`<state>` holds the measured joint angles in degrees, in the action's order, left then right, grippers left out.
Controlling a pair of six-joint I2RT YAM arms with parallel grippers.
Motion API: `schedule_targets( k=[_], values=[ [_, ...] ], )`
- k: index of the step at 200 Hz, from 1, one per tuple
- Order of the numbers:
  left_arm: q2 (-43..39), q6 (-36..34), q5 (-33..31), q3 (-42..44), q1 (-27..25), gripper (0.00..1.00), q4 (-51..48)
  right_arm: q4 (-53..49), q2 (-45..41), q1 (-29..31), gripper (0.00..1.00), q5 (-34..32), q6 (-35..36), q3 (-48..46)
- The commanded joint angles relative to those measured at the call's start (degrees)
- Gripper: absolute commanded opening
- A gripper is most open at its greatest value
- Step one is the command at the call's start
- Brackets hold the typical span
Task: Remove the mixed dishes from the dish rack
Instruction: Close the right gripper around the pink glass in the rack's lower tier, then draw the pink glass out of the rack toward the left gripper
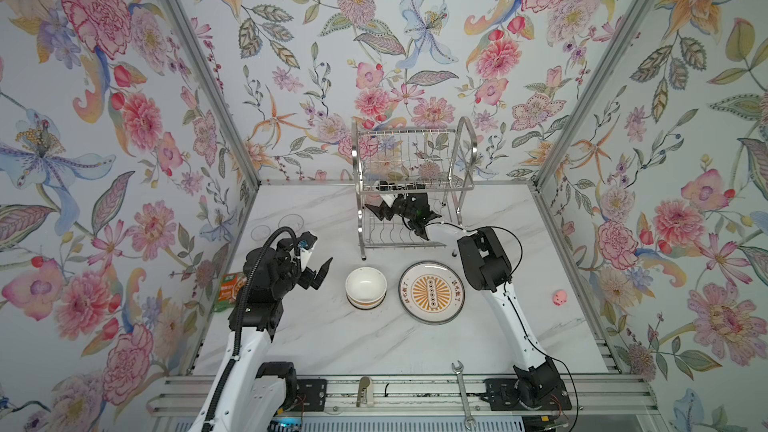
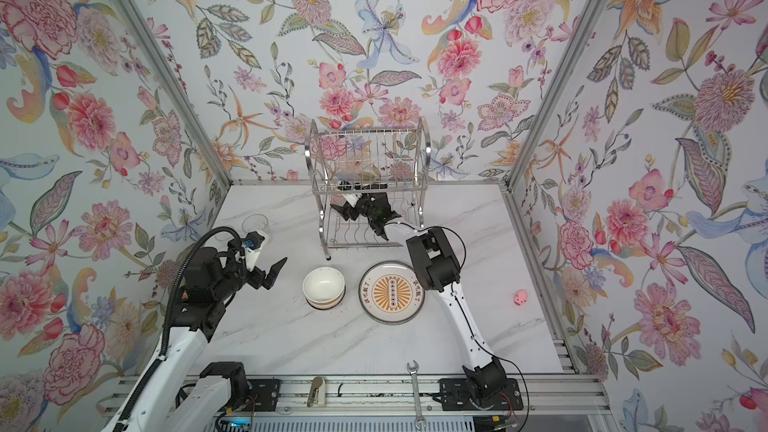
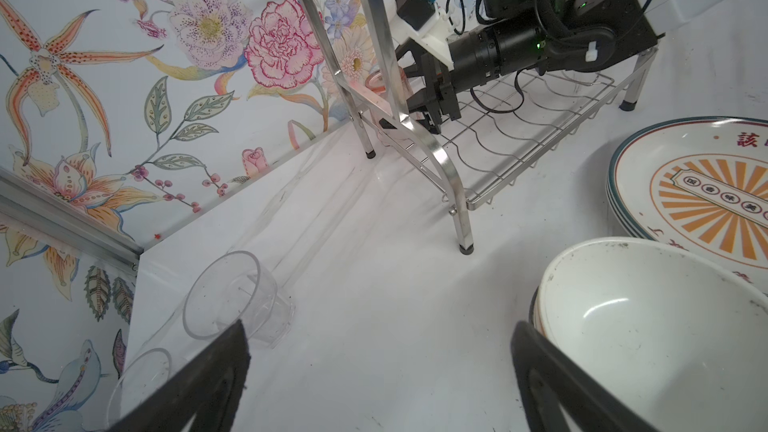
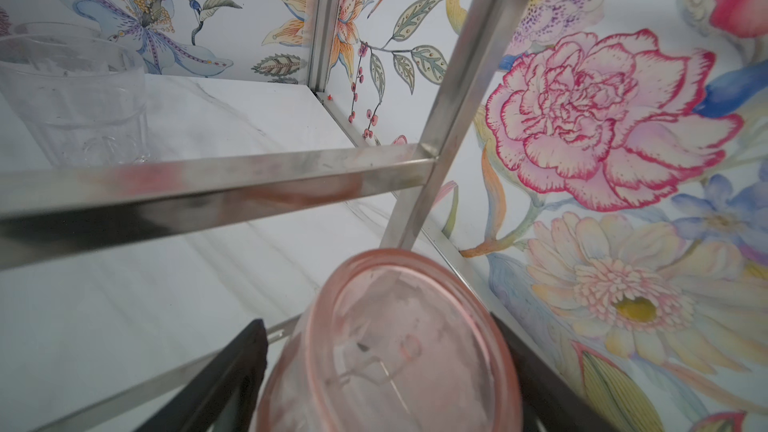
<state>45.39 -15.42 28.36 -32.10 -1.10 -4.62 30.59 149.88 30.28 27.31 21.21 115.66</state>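
On the lower shelf of the dish rack point(image 1: 399, 246), at its left end toward the back wall, is a pink tumbler point(image 4: 395, 347), round end facing the right wrist camera. The right gripper point(image 4: 378, 326) reaches into that shelf under the upper tier. Its jaws are spread wide, with the fingers point(image 4: 249, 347) one on each side of the tumbler. One side looks pressed against the glass, contact on the other is unclear, so can't tell if it's really gripped.

In front of the rack on the marble table point(image 1: 316, 338) is a stack of bowls point(image 1: 365, 286), white inside. Just right of it is a stack of plates point(image 1: 431, 292), the top one with an orange sunburst centre. The two stacks are near each other, not touching. Two clear tumblers point(image 3: 224, 297) stand upright by the left wall, well apart from the rack.

The left gripper point(image 1: 318, 274) hovers left of the bowls, jaws fully apart, holding nothing. A wrench point(image 1: 463, 392) lies at the table's front edge. A snack packet point(image 1: 230, 288) sits beside the left arm, and a small pink toy point(image 1: 560, 297) is near the right edge.
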Motion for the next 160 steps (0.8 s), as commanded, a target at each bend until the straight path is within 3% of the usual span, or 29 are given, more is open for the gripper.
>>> schedule_targets(
  k=[1, 29, 71, 126, 160],
  values=[
    [-0.6, 0.7, 0.8, 0.1, -0.4, 0.99, 0.9, -1.9, 1.9, -0.4, 0.84, 1.2, -1.2, 3.3],
    [-0.2, 0.7, 0.8, -0.6, -0.4, 0.99, 0.1, -3.1, 3.3, -0.4, 0.80, 1.5, -1.4, 5.8],
    [-0.4, 0.0, 0.2, -2.9, -0.4, 0.99, -2.6, -0.2, 2.9, -0.4, 0.64, 2.8, -4.9, 4.7],
    [-2.1, 3.9, 1.2, -2.0, -0.5, 0.99, 0.8, 11.0, -2.4, -0.2, 0.48, 1.0, -7.2, -6.4],
    [-1.6, 5.0, 1.2, -2.6, -0.4, 0.99, 2.2, 18.1, -6.1, -0.1, 0.31, 1.3, -8.5, -13.4]
  ],
)
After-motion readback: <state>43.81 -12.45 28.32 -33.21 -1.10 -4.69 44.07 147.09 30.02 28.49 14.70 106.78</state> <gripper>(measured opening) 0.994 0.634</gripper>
